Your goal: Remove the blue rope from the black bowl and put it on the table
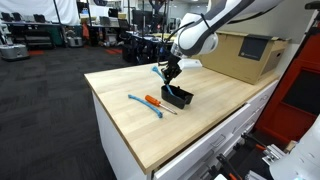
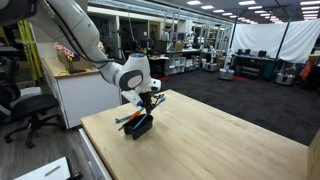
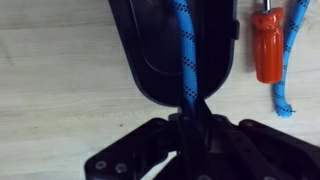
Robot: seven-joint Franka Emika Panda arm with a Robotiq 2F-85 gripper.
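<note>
Closest to the wrist camera, the Robotiq gripper [image 3: 196,120] has its two black fingers [image 3: 180,128] drawn together, leaving only a narrow slit, and the blue rope [image 3: 186,50] is pinched in that slit. From the grip the rope runs straight away from the fingertips as a taut-looking line, crossing the middle of the black bowl [image 3: 150,60] below and leaving the frame at its upper edge. Whether any part of the rope touches the bowl's floor cannot be told from this view. The bowl sits directly beneath the gripper on the light wood table [image 3: 60,80]. Just beyond the bowl's wall on one side lies an orange-handled screwdriver [image 3: 266,50], and next to that lies a longer light-blue strand [image 3: 292,50] whose frayed end rests on the wood. In an exterior view the gripper [image 1: 172,74] hangs right above the bowl [image 1: 180,98], and a short length of the rope [image 1: 159,70] sticks out sideways from the fingers at about their height, above the bowl's rim. The screwdriver [image 1: 155,101] and the strand [image 1: 143,104] lie close together on the tabletop, near the bowl but apart from it. Farther back on the same table stands a large cardboard box [image 1: 245,55], well apart from the bowl. In both exterior views the arm [image 2: 95,45] reaches down to the bowl from above.
</note>
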